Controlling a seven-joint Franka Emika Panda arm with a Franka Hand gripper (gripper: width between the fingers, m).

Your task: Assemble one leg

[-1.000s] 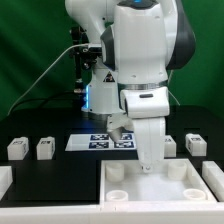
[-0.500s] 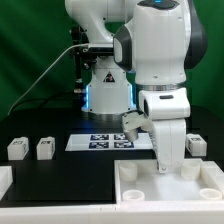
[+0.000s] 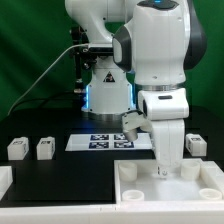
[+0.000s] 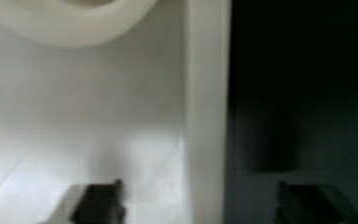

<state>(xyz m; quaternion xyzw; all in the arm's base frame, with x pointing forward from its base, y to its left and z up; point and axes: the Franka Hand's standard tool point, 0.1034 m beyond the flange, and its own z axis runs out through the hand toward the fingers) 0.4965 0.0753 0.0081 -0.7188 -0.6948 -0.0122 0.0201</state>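
Three legs show in the exterior view, small white tagged blocks on the black table: two at the left (image 3: 17, 148) (image 3: 44, 149) and one at the right (image 3: 197, 144). My gripper (image 3: 164, 172) is far from them, lowered onto the far rim of the large white tray (image 3: 165, 205) at the front right. In the wrist view the gripper (image 4: 202, 186) has its dark fingers (image 4: 98, 203) wide apart. The tray's rim (image 4: 204, 100) runs between them, touching neither. The gripper is open and holds nothing.
The marker board (image 3: 100, 141) lies behind the tray, near the arm's base. A white piece (image 3: 4, 181) sits at the exterior view's left edge. The tray has round sockets (image 3: 128, 175) in its corners; one shows in the wrist view (image 4: 87, 15).
Since one second ago the gripper and the tray have shifted toward the exterior view's right. In the last half second only the gripper's fingers have moved, opening.
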